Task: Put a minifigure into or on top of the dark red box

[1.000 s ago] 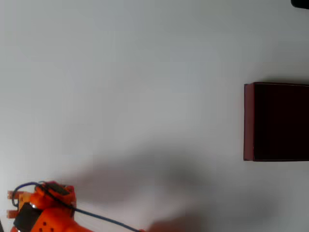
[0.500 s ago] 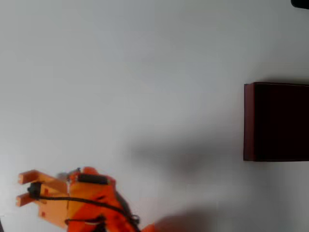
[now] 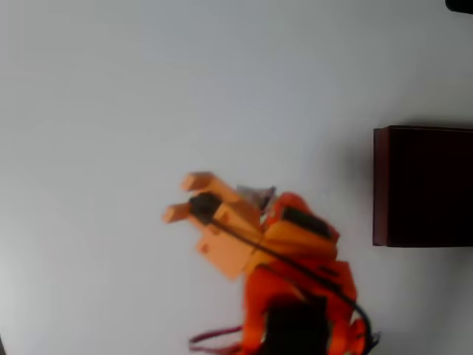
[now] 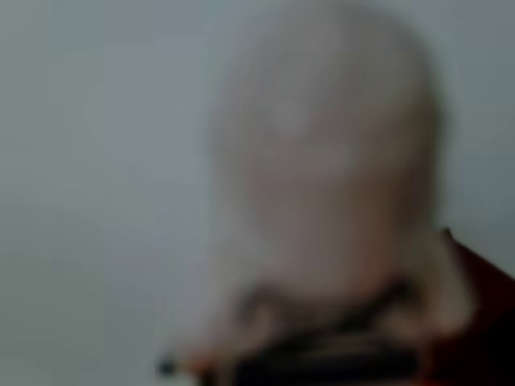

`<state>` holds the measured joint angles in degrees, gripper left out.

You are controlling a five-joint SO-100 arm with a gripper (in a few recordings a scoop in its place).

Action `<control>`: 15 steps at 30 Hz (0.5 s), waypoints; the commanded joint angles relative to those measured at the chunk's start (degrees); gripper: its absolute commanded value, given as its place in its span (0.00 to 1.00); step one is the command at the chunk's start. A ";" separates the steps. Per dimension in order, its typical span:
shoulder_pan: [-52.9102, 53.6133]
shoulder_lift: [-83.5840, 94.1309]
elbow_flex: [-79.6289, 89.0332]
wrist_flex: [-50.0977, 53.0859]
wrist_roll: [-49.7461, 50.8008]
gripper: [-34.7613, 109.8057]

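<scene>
From above, the orange arm reaches over the white desk [image 3: 111,89], its fingers [image 3: 194,181] pointing mostly down and nearly closed, something small between them. A small grey-white shape, maybe the minifigure [image 3: 256,195], sits against the gripper body, too blurred to be sure. The dark red box [image 3: 380,185] stands apart at the right edge

In the overhead view the orange arm is reaching up from the bottom edge, its claw [image 3: 176,197] pointing mostly down with fingers closed on something small.
</scene>
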<state>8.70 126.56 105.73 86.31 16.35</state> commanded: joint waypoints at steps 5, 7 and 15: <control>18.37 -26.02 -20.65 -3.60 -7.73 0.24; 22.15 -34.37 -27.60 -3.08 -9.49 0.24; 32.52 -63.72 -61.08 6.77 -11.25 0.24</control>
<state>38.41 68.38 56.51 90.53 5.71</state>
